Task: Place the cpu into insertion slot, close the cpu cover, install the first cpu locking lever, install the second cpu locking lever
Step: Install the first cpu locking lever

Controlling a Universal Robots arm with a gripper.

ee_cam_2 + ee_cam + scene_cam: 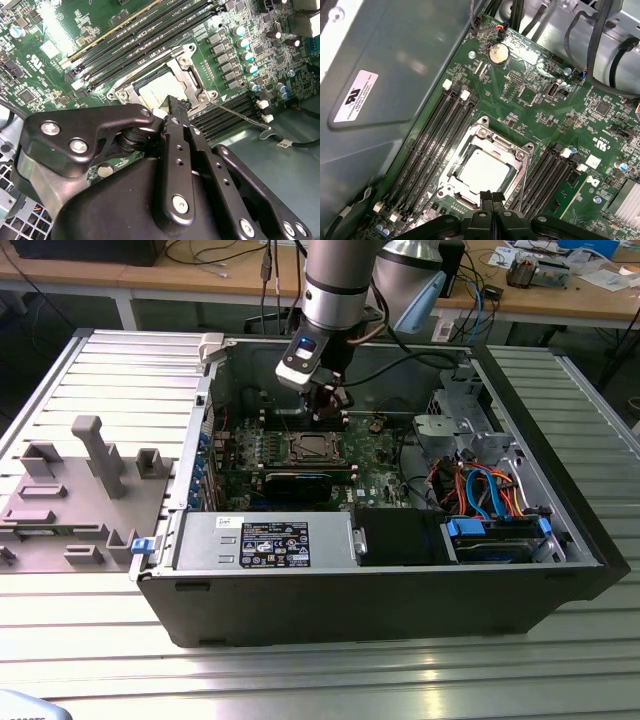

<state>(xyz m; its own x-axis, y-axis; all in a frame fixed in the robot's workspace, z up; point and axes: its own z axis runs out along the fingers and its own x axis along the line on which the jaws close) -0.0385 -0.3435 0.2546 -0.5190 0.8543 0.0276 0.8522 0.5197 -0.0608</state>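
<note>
The cpu (484, 169) lies flat in the insertion slot (451, 176) on the green motherboard (540, 117), its silver top showing through the window of the cpu cover (495, 141), which lies down over it. A thin wire locking lever (522, 182) runs along one side of the socket; in the second wrist view a lever (241, 116) sticks out past the socket's corner. My gripper (492, 196) hovers just off the socket's edge with its fingers shut together and nothing between them. In the exterior view, the gripper (325, 405) hangs inside the open case, above the socket (315, 448).
Black memory slots (437, 135) flank the socket on both sides. A coin battery (498, 53) sits further along the board. The case wall (385, 85) rises close by. Cables and a drive cage (490, 500) fill the exterior view's right; a grey fixture (90, 480) lies outside on its left.
</note>
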